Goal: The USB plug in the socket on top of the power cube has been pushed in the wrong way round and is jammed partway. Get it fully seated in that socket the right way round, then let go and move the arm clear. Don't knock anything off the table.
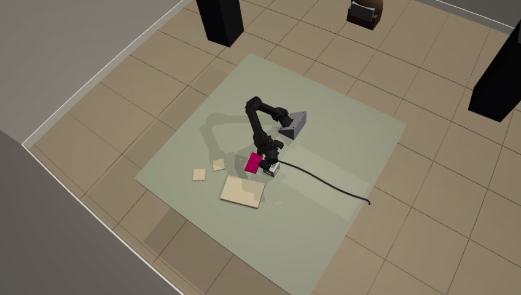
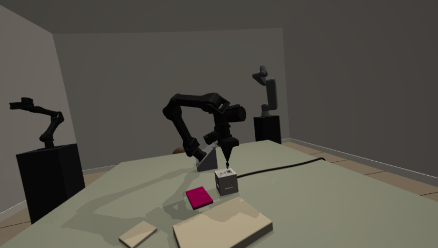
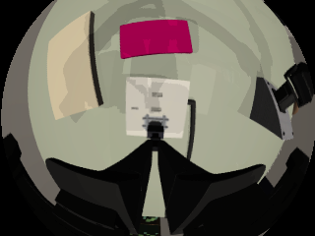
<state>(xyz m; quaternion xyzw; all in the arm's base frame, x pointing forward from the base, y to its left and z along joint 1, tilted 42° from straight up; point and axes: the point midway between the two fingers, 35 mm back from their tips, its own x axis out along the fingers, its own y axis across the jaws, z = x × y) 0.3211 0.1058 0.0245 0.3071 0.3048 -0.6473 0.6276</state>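
We saw the black parallel-jaw gripper (image 2: 227,165) clenched on the small dark USB plug (image 3: 154,129), held vertically, directly above the white power cube (image 2: 227,183) on the grey-green counter (image 2: 307,196).

A black arm (image 1: 255,122) is reaching from a grey wedge-shaped base (image 1: 297,124) across a pale green table (image 1: 329,153), its gripper (image 1: 272,160) hanging directly over a small white power cube (image 1: 273,170). A black cable (image 1: 325,184) is trailing from the cube toward the table's edge. A magenta card (image 1: 252,163) is lying just beside the cube, with a large tan board (image 1: 242,191) and two small tan tiles (image 1: 199,174) (image 1: 218,164) lying nearby.
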